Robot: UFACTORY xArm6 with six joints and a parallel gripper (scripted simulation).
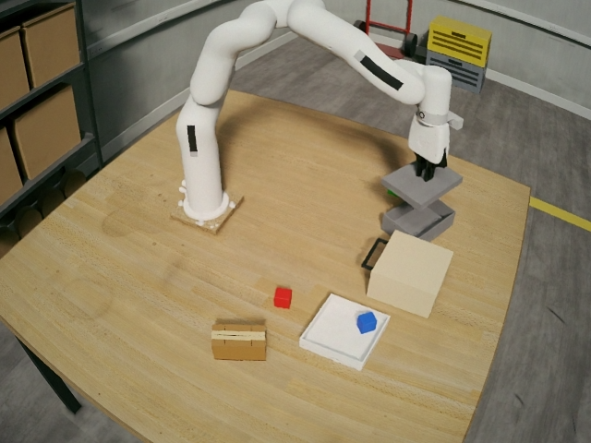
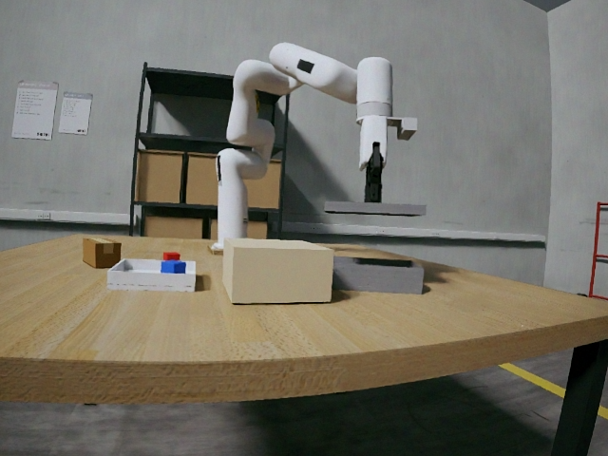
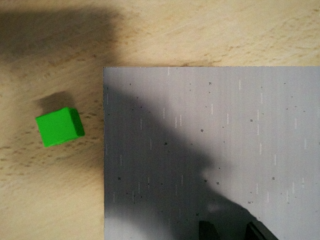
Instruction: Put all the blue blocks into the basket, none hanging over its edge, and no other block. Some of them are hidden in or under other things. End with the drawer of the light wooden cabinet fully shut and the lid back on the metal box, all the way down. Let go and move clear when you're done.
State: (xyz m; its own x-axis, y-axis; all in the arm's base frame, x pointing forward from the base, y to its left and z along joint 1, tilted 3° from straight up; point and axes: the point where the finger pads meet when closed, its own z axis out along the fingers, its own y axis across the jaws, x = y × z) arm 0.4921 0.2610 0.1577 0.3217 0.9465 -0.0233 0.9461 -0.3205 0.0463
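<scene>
My gripper (image 1: 428,173) is shut on the flat grey lid (image 1: 421,183) and holds it level in the air, above the open grey metal box (image 1: 417,220). The lid also shows in the exterior view (image 2: 374,208) over the box (image 2: 378,275), and it fills most of the wrist view (image 3: 212,152). The box's inside is mostly hidden. A blue block (image 1: 367,322) lies in the white basket (image 1: 344,330). The light wooden cabinet (image 1: 410,272) stands next to the box, with a black drawer handle (image 1: 373,254) on its left side.
A green block (image 3: 59,126) lies on the table beside the lid's edge, almost hidden in the top view (image 1: 391,193). A red block (image 1: 283,297) lies left of the basket. A small cardboard box (image 1: 238,341) stands near the front edge.
</scene>
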